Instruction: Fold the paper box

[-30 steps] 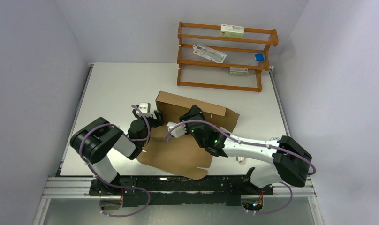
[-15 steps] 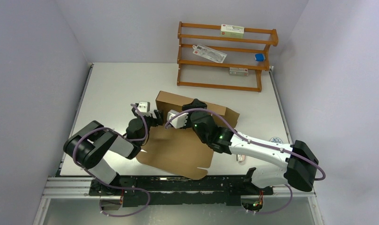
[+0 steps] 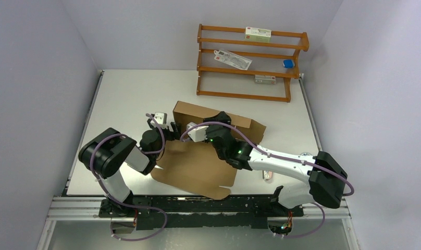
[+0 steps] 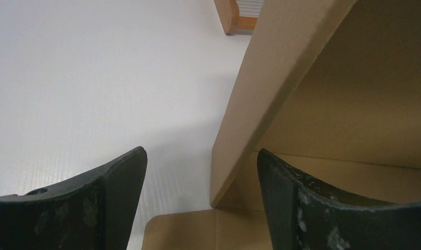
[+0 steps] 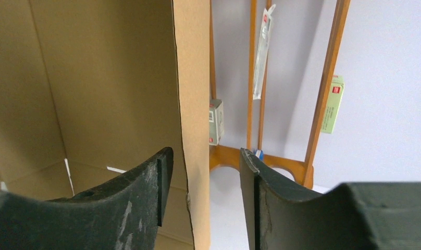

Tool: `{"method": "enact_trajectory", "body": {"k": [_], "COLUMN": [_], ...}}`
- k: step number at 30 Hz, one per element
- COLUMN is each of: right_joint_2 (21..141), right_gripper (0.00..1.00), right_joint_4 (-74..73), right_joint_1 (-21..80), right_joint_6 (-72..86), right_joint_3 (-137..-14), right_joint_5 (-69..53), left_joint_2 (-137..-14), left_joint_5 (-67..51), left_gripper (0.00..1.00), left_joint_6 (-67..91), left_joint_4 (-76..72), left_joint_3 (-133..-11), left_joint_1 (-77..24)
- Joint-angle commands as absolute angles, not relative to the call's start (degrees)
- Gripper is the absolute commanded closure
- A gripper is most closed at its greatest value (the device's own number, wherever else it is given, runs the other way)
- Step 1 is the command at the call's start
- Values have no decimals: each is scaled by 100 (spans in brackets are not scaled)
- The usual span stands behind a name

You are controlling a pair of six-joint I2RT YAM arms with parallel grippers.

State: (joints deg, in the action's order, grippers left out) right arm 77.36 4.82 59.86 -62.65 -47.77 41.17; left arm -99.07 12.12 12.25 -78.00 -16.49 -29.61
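The paper box (image 3: 195, 166) is brown cardboard, its base flat on the table and its back wall (image 3: 237, 122) standing up. My left gripper (image 3: 173, 130) hangs open at the box's left end. In the left wrist view the raised side flap (image 4: 260, 104) sits between the open fingers (image 4: 114, 198) of the left gripper (image 4: 202, 164), touching neither. My right gripper (image 3: 220, 119) is at the back wall. In the right wrist view the right gripper (image 5: 204, 159) is open and straddles the wall's upright edge (image 5: 194, 104), with a narrow gap on each side.
A wooden rack (image 3: 250, 62) stands at the back right of the table, also in the right wrist view (image 5: 323, 104). It holds a white-green carton (image 3: 257, 35), a flat packet (image 3: 233, 59) and a small blue item (image 3: 287, 63). Grey walls close in the sides.
My right gripper has shifted only slightly at the standing wall, and its jaws have widened. The left gripper has barely shifted.
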Motion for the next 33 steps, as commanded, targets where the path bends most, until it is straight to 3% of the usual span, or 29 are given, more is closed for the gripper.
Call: {"method": "enact_trajectory", "body": {"k": [1, 13, 23, 33], "right_joint_2": [7844, 7961, 7960, 7914], "right_gripper": [49, 60, 67, 68], "right_joint_4": [504, 483, 551, 563], "right_joint_1": [6019, 6164, 6213, 6219], "right_joint_6": [-6387, -6363, -6411, -6453], "right_joint_3": [-4756, -4788, -4821, -4808], "right_joint_5": [4662, 4631, 4460, 4346], "left_joint_2": [-10030, -10255, -10272, -10204], "left_joint_5": [992, 1266, 1664, 1934], "left_gripper": [19, 26, 37, 38], "left_joint_6": [1187, 1128, 1239, 1149], "left_joint_4": [-8217, -8173, -7554, -6856], "left_joint_3": [-1826, -2197, -2528, -2788], "left_joint_1": [-2909, -2909, -2946, -3193]}}
